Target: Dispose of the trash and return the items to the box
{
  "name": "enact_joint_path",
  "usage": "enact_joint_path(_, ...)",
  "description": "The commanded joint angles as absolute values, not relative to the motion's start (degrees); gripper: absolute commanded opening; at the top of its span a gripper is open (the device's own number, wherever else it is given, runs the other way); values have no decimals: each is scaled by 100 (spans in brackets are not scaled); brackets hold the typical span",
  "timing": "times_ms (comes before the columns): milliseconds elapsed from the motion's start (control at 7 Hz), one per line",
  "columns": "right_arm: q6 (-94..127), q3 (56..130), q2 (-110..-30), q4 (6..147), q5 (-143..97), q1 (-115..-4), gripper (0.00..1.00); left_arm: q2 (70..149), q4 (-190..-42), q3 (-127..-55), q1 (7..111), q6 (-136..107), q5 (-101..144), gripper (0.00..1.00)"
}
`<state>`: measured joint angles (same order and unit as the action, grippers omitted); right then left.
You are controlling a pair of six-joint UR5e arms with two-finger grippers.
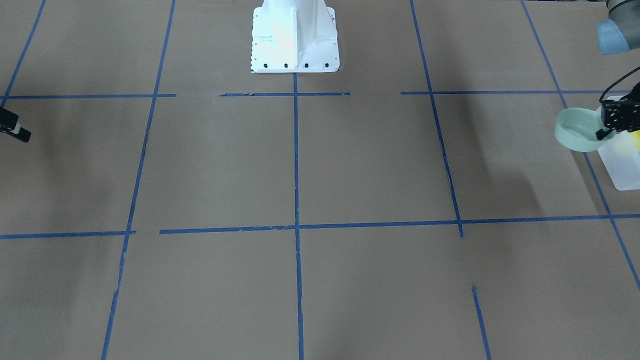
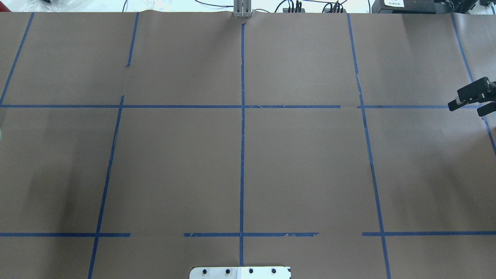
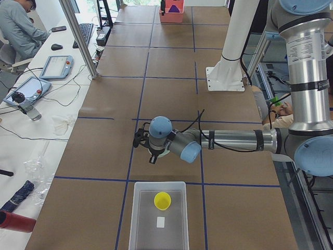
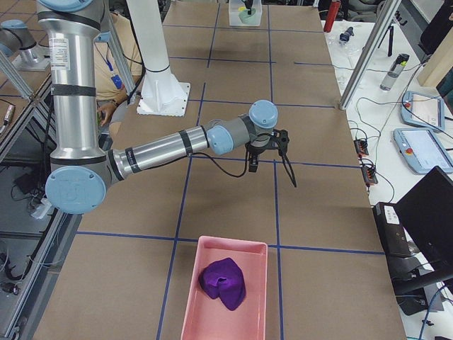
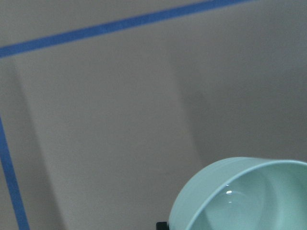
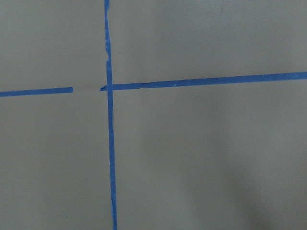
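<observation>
My left gripper (image 1: 606,129) is shut on the rim of a mint-green bowl (image 1: 575,132) and holds it above the paper, beside the frosted white box (image 1: 622,170). The bowl fills the lower right of the left wrist view (image 5: 249,196). The yellow cup (image 3: 162,200) stands in the box (image 3: 139,219) with a small white piece (image 3: 161,222). In the exterior left view my left gripper (image 3: 150,151) hovers just short of the box's near wall. My right gripper (image 2: 465,109) is open and empty, far off at the table's other end.
A pink bin (image 4: 190,304) with a purple crumpled lump (image 4: 223,283) stands at the table's right end, near my right arm. Brown paper with blue tape lines (image 2: 242,155) covers the table. A white post stands at the middle of the table's edge.
</observation>
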<state>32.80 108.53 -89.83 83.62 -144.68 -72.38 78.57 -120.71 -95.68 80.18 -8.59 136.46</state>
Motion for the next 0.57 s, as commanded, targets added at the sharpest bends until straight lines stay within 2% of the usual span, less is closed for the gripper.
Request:
enact_joint_path(0, 3287, 10846, -9009, 8332, -14458, -7207, 100, 7848, -11350, -8811, 9311, 1509, 13615, 0)
enact_joint_path(429, 3287, 10784, -9009, 8332, -14449, -7198, 100, 8549, -11425, -7256, 10036, 2802, 12676, 0)
